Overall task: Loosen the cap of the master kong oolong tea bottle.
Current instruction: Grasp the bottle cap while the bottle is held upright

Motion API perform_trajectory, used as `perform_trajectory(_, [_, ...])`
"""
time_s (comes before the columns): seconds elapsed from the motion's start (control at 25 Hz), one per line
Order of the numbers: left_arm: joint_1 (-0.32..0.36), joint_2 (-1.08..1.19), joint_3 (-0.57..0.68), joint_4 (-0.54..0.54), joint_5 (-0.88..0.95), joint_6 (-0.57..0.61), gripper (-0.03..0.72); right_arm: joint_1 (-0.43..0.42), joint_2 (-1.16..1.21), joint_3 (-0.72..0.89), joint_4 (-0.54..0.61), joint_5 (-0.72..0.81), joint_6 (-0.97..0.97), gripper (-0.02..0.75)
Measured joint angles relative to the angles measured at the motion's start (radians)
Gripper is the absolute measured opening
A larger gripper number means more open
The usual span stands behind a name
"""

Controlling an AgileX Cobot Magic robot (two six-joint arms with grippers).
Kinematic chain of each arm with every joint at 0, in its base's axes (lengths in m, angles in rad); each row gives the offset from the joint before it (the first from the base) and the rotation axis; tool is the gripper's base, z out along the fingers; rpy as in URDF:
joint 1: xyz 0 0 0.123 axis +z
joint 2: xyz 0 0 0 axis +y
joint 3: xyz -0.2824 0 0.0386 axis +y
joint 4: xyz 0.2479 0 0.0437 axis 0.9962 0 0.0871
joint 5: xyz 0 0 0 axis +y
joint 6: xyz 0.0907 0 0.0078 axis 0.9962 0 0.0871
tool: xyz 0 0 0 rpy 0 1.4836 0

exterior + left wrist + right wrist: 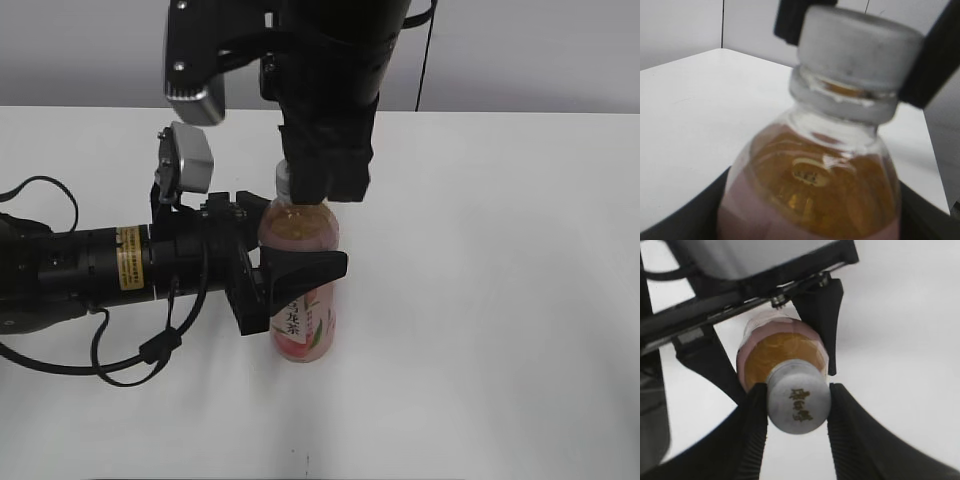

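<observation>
The master kong oolong tea bottle (303, 325) stands upright on the white table, with pale amber tea and a pink peach label. My left gripper (300, 262) comes in from the left and is shut on the bottle's body below the shoulder. My right gripper (312, 188) comes down from above and is shut on the cap (283, 178), which it mostly hides in the exterior view. In the right wrist view the white cap (799, 402) with its dark logo sits between both fingers of the right gripper (798, 390), which touch it. The left wrist view shows the cap (860, 42) on the bottle (815, 190).
The white table (500, 300) stretches around the bottle, with a grey wall behind it. The left arm and its cables (100, 270) lie across the table's left side. The right arm (330, 60) hangs over the bottle.
</observation>
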Motion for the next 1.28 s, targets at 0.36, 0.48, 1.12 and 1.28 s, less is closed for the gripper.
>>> perform_trajectory(0.36, [0.000, 0.000, 0.000, 0.009, -0.001, 0.005, 0.455, 0.000, -0.001, -0.003, 0.001, -0.001, -0.791, 0.275])
perform_trajectory(0.48, [0.000, 0.000, 0.000, 0.010, -0.001, 0.005, 0.455, 0.000, -0.001, -0.004, 0.002, -0.006, -1.036, 0.275])
perform_trajectory(1.12, [-0.001, 0.000, 0.000, 0.014, -0.004, 0.001, 0.455, 0.000, -0.014, -0.002, 0.004, -0.018, -1.535, 0.275])
perform_trajectory(1.28, [-0.003, 0.000, 0.000, 0.015, -0.008, -0.008, 0.453, 0.001, -0.046, -0.001, 0.012, -0.018, -1.551, 0.275])
